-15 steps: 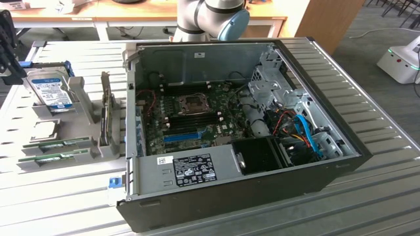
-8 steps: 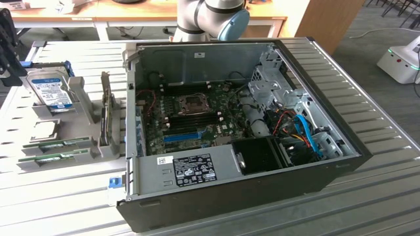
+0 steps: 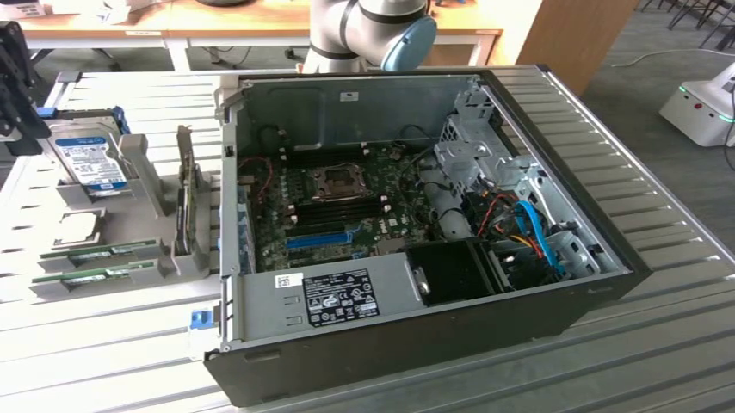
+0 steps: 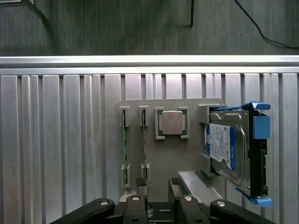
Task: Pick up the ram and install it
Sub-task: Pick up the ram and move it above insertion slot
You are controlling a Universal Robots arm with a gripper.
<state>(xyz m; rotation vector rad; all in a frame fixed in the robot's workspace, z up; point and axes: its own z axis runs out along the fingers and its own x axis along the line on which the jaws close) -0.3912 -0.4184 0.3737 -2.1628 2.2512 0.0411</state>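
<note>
Two ram sticks [image 4: 124,144] [image 4: 144,145] stood on edge, side by side, in a gray holder [image 4: 187,154] on the slatted metal desk [image 3: 643,327]. The holder sat just to the exterior view's left of one open computer case [image 3: 379,344]. It also carried one processor chip [image 4: 171,122] lying flat and one hard drive [image 4: 229,147] with a blue label, clipped in a blue bracket. The single robot arm [image 3: 367,30] reached over from behind the case. Its jaws hung spread apart high above the holder's middle, well clear of the sticks, gripping nothing and touching nothing. One motherboard [image 3: 367,206] lay exposed inside the case.
</note>
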